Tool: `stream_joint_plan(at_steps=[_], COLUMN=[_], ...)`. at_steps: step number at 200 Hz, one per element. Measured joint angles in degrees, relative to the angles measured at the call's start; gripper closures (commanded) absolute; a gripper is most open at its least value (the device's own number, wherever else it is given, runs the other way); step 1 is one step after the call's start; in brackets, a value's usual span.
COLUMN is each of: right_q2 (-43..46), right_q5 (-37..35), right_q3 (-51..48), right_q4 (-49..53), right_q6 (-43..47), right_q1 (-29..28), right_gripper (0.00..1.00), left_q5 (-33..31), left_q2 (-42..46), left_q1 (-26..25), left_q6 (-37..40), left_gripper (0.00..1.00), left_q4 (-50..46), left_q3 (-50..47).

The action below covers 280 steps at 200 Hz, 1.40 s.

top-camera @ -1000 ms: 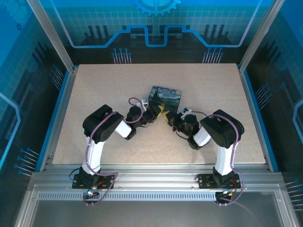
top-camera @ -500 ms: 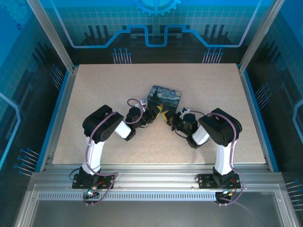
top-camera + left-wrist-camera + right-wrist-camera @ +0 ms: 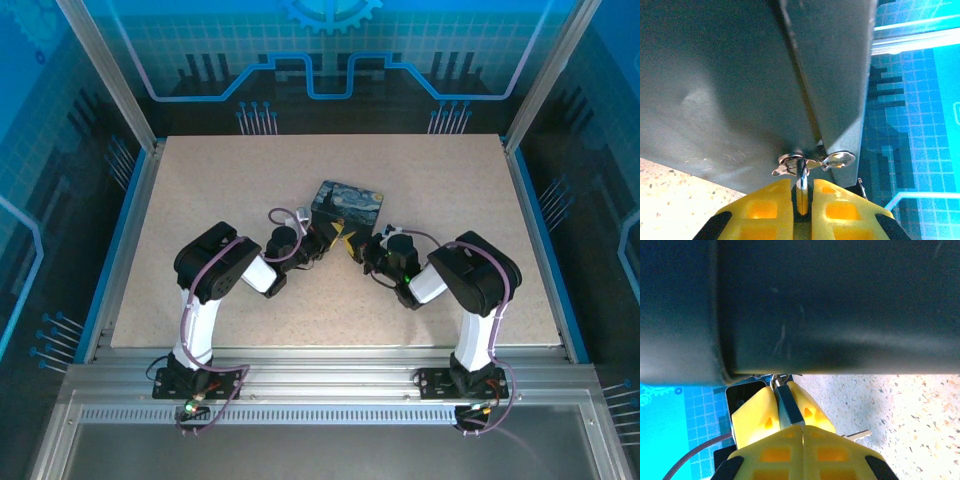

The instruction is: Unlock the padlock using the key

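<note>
A dark padlock (image 3: 788,405) is clamped edge-on between the yellow fingers (image 3: 754,416) of my left gripper (image 3: 801,186), which is shut on it. Its shackle sits right at the silver clasp on the front of the dark box (image 3: 740,75). My right gripper (image 3: 802,432) faces the padlock's lower end, fingers pressed together, and a silver key (image 3: 860,435) pokes out sideways from under them. From above, the left gripper (image 3: 338,237) and right gripper (image 3: 362,249) meet tip to tip in front of the painted box (image 3: 350,201).
The box with the night-sky lid stands mid-table, just behind both grippers. Speckled tabletop (image 3: 220,190) lies open all around it. Metal frame posts and blue walls (image 3: 120,110) bound the table.
The right arm's elbow and wrist have drifted slightly to the right. The left arm and the box have stayed put.
</note>
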<state>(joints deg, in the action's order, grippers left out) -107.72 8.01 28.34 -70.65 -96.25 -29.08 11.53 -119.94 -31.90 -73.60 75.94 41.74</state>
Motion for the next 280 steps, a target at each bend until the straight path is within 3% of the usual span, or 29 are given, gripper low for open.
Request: stream_joint_plan(at_steps=[80,105,153,191,229,280], right_q2=[4.5,9.6,24.2,31.3,31.3,26.0], right_q5=[4.7,5.4,6.2,1.7,-4.9,-11.6], right_q3=[-0.7,-1.8,-0.9,7.9,18.2,25.0], right_q4=[8.9,14.4,36.3,60.5,77.0,88.2], right_q6=[7.8,12.5,26.8,41.1,53.2,64.0], right_q1=[1.5,3.0,4.1,2.2,-2.4,-7.3], right_gripper=[0.73,0.72,0.70,0.63,0.64,0.59], left_q5=[2.6,4.9,6.3,6.5,6.6,7.0], left_q2=[0.4,0.5,0.6,0.7,0.7,0.9], left_q1=[0.0,0.0,-0.1,-0.1,-0.1,-0.1], left_q6=[0.2,0.2,0.2,0.2,0.2,0.2], left_gripper=[1.00,1.00,1.00,1.00,1.00,1.00], left_q4=[-0.1,-0.1,-0.2,-0.2,-0.2,-0.2], left_q3=[-1.1,-1.1,-1.3,-1.4,-1.4,-1.4])
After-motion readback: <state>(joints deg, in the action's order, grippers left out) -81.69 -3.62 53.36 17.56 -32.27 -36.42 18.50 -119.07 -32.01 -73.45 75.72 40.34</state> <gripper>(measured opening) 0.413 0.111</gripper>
